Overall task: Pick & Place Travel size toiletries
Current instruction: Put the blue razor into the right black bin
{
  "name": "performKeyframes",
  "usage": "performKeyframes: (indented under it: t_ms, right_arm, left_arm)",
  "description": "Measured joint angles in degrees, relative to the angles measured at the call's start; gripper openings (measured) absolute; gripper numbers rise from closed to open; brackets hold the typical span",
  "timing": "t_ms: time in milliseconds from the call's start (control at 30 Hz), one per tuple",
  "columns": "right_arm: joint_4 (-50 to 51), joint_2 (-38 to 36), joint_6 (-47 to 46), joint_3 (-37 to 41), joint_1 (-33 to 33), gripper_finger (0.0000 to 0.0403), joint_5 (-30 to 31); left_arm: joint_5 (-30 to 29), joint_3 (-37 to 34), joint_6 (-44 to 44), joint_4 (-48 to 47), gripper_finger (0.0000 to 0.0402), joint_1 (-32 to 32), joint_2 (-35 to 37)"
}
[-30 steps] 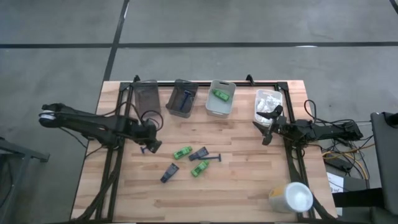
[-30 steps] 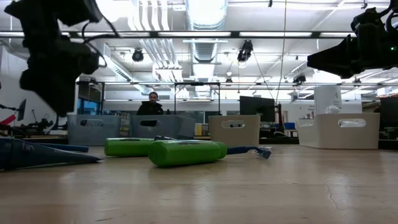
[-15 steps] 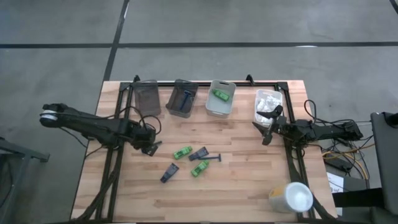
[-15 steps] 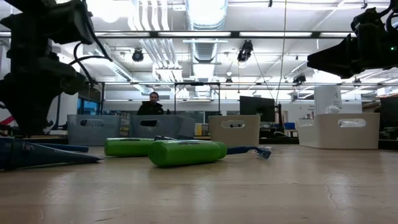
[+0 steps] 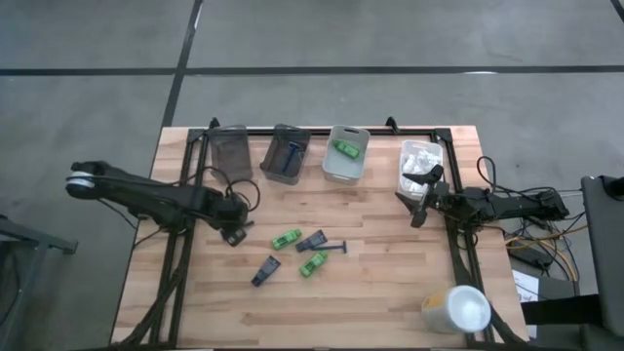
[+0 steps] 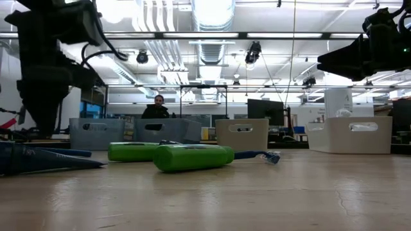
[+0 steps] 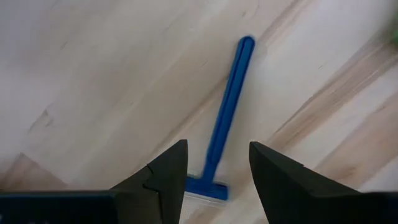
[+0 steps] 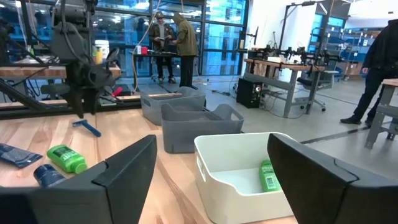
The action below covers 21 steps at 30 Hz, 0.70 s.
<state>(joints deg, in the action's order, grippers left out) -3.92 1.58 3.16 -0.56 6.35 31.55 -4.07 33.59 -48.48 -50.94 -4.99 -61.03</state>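
Note:
A dark blue razor (image 7: 225, 112) lies flat on the wooden table at the left. My left gripper (image 5: 235, 233) points down just above it, open, with a finger on either side of the handle near the head (image 7: 206, 188), touching nothing. Right of it lie two green packs (image 5: 286, 239) (image 5: 313, 263), two dark blue pieces (image 5: 312, 241) (image 5: 265, 270) and a second razor (image 5: 336, 247). My right gripper (image 5: 414, 201) hangs level and open at the right, beside the white bin (image 5: 421, 161) of white packets.
Along the far edge stand a dark grey bin (image 5: 231, 151), a grey bin (image 5: 286, 156) holding a razor, and a pale bin (image 5: 346, 153) holding a green pack. A large white cup (image 5: 458, 308) lies at the near right corner. People stand in the room beyond.
My left gripper has sunk toward the razor on the table and rolled about its own axis, so its open fingers now straddle the handle. The razor and the other items have not moved.

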Motion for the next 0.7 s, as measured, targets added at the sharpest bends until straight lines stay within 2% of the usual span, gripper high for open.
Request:
performKeyframes:
  t_ms: [300, 700]
  right_arm:
    - [0.0, 0.0, 0.0, 0.0, 0.0, 0.0329, 0.0]
    - [0.02, 0.0, -0.11, 0.0, 0.0, 0.0359, 0.0]
  left_arm:
    - [-0.01, -0.14, 9.54, 3.66, 0.0176, -0.02, -7.9]
    - [0.21, 0.06, 10.61, 7.5, 0.0175, -0.04, -16.73]
